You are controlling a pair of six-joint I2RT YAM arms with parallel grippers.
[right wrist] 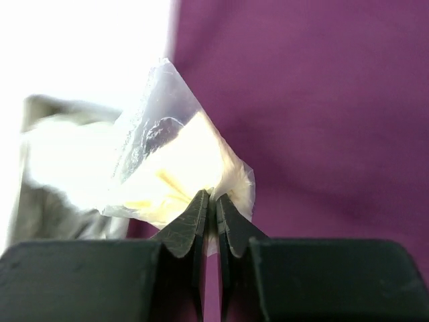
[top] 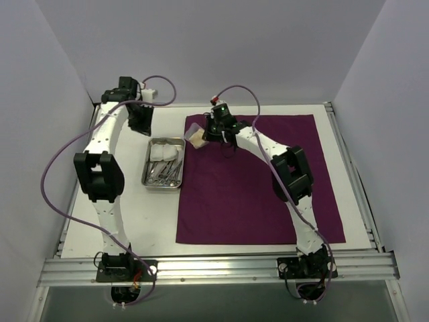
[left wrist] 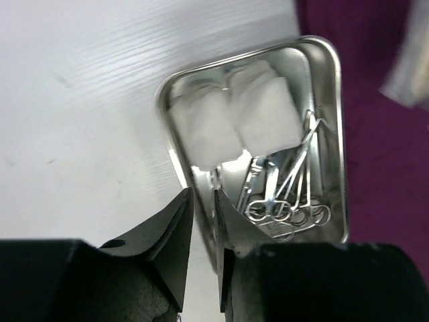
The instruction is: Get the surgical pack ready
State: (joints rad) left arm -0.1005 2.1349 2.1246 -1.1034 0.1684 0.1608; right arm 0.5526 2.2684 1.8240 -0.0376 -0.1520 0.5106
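A dark purple cloth [top: 261, 194] lies flat on the right half of the white table. Left of it sits a small steel tray [top: 145, 176] holding white gauze pads [left wrist: 234, 121] and scissor-like instruments [left wrist: 288, 201]. My left gripper [left wrist: 203, 194] hovers above the tray's far left corner. It is open by a narrow gap and holds nothing. My right gripper [right wrist: 213, 194] is shut on the edge of a clear plastic pouch [right wrist: 167, 168] with something pale inside. It holds the pouch [top: 195, 136] above the cloth's far left corner, beside the tray.
Grey enclosure walls stand at the left, back and right. An aluminium rail [top: 214, 268] carries both arm bases at the near edge. Purple cables [top: 53, 168] loop off the left arm over the table's left side. A small white piece is part of the left arm's wrist.
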